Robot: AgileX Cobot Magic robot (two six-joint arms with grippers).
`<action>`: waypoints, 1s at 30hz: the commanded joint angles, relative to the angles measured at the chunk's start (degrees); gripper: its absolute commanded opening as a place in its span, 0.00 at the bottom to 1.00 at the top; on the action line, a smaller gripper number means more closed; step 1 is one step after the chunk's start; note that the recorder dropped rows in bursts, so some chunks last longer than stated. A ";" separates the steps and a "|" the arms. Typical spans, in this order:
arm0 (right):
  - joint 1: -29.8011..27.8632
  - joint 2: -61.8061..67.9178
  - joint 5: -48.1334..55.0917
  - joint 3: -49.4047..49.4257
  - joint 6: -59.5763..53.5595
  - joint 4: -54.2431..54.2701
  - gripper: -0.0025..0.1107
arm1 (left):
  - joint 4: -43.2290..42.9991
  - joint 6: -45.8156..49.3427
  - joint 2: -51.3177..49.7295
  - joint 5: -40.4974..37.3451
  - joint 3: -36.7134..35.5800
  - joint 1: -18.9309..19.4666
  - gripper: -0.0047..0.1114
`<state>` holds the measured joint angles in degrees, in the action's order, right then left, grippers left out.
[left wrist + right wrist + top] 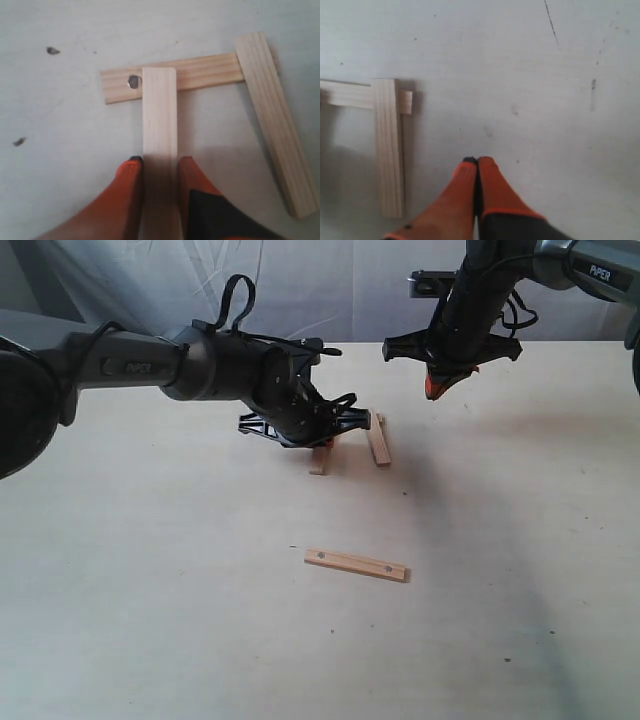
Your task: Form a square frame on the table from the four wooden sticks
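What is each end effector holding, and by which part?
Left end effector pinches a stick by its long edges, near its middle. Right end effector is shut on nothing.

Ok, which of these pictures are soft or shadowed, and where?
Exterior view: even light, no glare, a soft shadow on the table beneath the right arm; the lone stick is sharp. Left wrist view: the held stick shows crisp grain, while the orange fingers blur near the lens. Right wrist view: soft overall, with a dim shadow by the laid sticks.
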<state>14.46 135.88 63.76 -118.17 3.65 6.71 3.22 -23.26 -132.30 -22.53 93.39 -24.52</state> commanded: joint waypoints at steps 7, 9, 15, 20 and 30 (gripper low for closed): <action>-0.43 -0.25 -0.15 0.20 -0.09 -0.20 0.02 | 1.13 -0.30 0.99 -0.53 0.05 -0.05 0.38; -0.43 -0.25 0.11 0.20 -0.07 -0.20 0.02 | 1.02 -0.30 2.35 -0.80 0.05 -0.05 0.39; -0.43 -2.88 6.11 0.20 1.02 0.80 0.02 | -2.57 -0.30 9.74 -12.11 0.05 1.71 0.39; -0.31 -3.76 4.77 0.20 1.15 3.45 0.02 | -1.20 1.49 13.11 -15.40 -1.81 5.40 0.39; 5.58 0.49 -1.09 0.20 1.02 1.75 0.07 | 6.13 5.44 10.20 -7.12 -1.86 3.75 0.50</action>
<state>18.32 135.02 64.45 -118.04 4.94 10.70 7.07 -19.77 -120.85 -31.94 91.72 -19.50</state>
